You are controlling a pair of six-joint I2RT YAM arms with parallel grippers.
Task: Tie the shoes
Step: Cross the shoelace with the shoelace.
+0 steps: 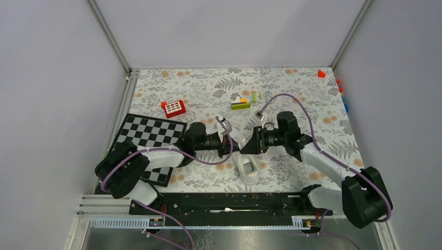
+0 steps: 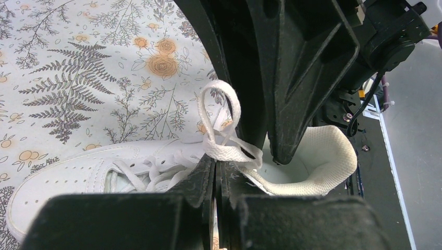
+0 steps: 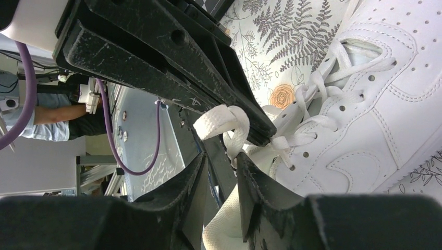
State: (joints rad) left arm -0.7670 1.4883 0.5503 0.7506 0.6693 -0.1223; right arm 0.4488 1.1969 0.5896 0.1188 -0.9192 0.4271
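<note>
The white shoe (image 1: pixel 249 170) lies on the floral table between both arms, its heel toward the near edge. In the left wrist view the shoe (image 2: pixel 78 172) lies on its sole below my left gripper (image 2: pixel 215 162), whose jaws are shut on a white lace loop (image 2: pixel 225 112) standing above the tongue. My left gripper (image 1: pixel 233 141) meets my right gripper (image 1: pixel 249 144) just above the shoe. In the right wrist view my right gripper (image 3: pixel 221 156) is nearly shut, with white lace between its fingers. The shoe (image 3: pixel 375 104) fills the right of that view.
A checkerboard mat (image 1: pixel 148 138) lies under the left arm. A red block (image 1: pixel 174 108) and a green and yellow block stack (image 1: pixel 241 103) sit farther back. A small red piece (image 1: pixel 321 73) is at the far right corner. A black rail (image 1: pixel 229 200) runs along the near edge.
</note>
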